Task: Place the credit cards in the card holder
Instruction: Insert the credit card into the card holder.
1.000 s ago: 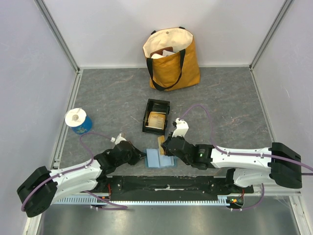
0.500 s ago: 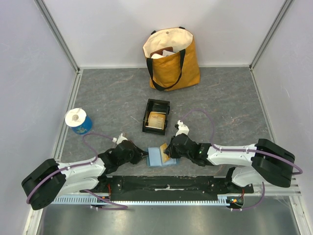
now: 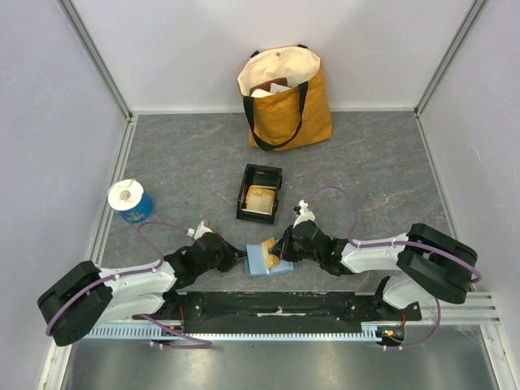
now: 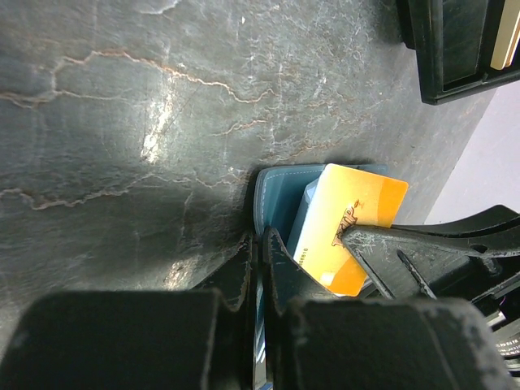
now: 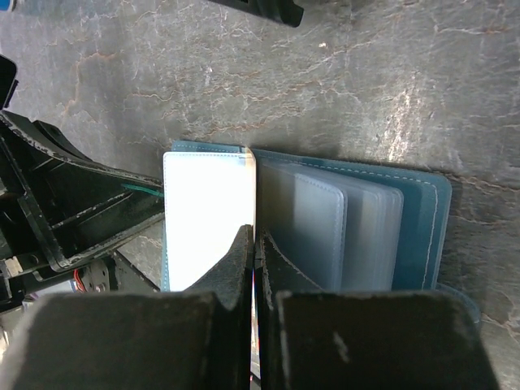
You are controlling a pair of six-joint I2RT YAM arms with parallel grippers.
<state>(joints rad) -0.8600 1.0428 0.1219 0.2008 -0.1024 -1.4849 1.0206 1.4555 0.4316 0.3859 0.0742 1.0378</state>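
Right gripper [image 5: 254, 244] clamped on one orange credit card [image 4: 349, 221], which we see tilted over the open card holder [image 5: 418, 215]. The holder's clear sleeves lie just beside the fingertips, on the side away from the left arm. Left gripper [image 4: 262, 253] pinches the holder's edge, steadying it, we judge.

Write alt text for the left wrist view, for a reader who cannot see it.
An orange credit card, pinched by the right gripper, rests against the pockets of the open teal card holder on a grey marbled table. The left gripper, shut, clamps the holder's near edge; a black tray sits at top right.
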